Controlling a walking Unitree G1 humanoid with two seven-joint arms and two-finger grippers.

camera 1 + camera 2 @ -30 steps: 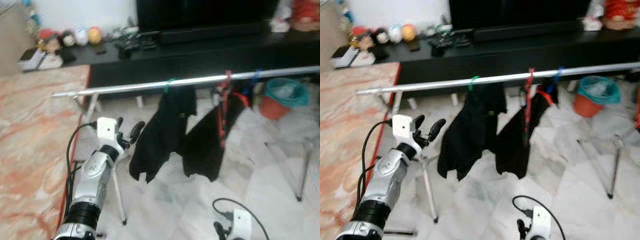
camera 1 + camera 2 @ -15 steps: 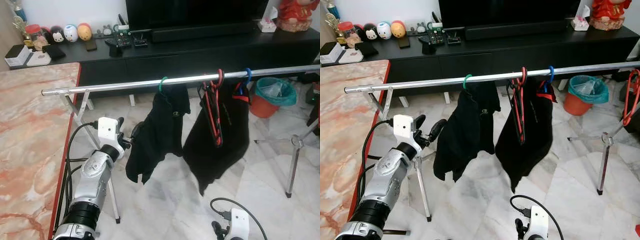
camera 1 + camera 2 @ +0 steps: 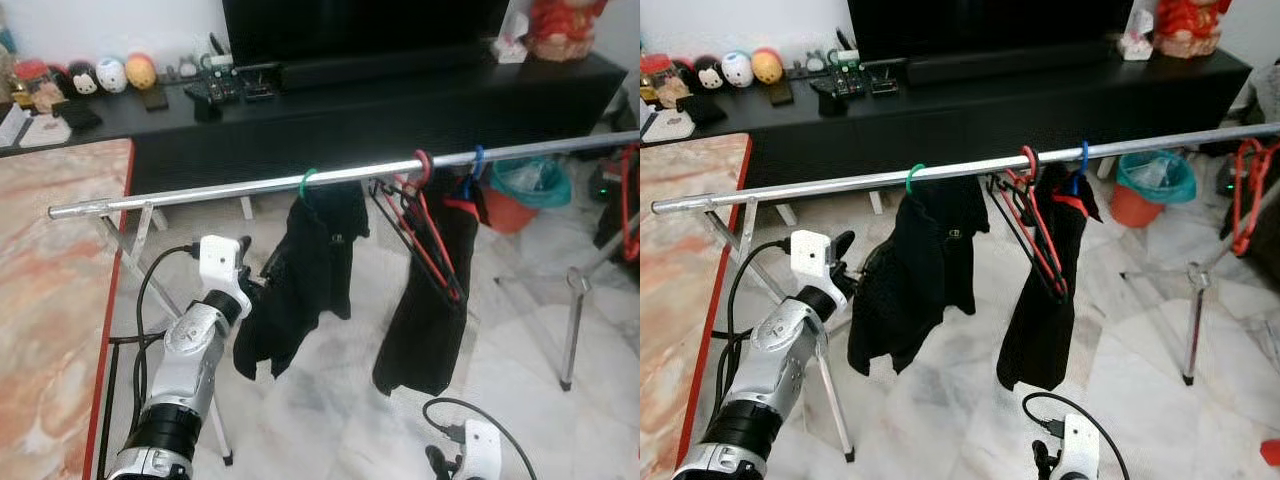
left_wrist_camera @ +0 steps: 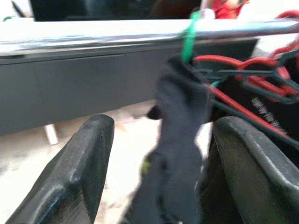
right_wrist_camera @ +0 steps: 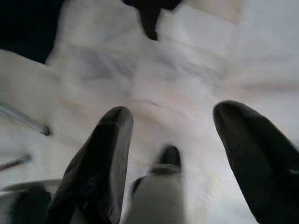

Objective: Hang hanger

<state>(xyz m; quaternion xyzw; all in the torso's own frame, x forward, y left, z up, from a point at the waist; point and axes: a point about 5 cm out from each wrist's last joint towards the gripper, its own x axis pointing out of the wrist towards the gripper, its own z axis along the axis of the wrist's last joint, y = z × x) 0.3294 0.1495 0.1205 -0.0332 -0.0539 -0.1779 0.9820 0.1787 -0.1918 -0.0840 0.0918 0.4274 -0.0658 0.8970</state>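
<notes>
Our left pincer (image 3: 252,282) — fingers spread — hovers beside the black garment (image 3: 300,280) on the green hanger (image 3: 306,182). Our right pincer (image 5: 173,154) hangs low, open — rail (image 3: 250,187) above.

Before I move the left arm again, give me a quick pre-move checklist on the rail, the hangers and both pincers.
1. Left pincer open: ok, its fingers stand apart with nothing gripped.
2. Green hanger hooked on the rail: ok, a black shirt hangs from it.
3. Left pincer apart from that shirt: cannot tell; it sits right beside the cloth.
4. Red hanger on the rail: ok, hooked, though it hangs tilted.
5. Right pincer idle: ok, open, low, pointing at the floor.
</notes>
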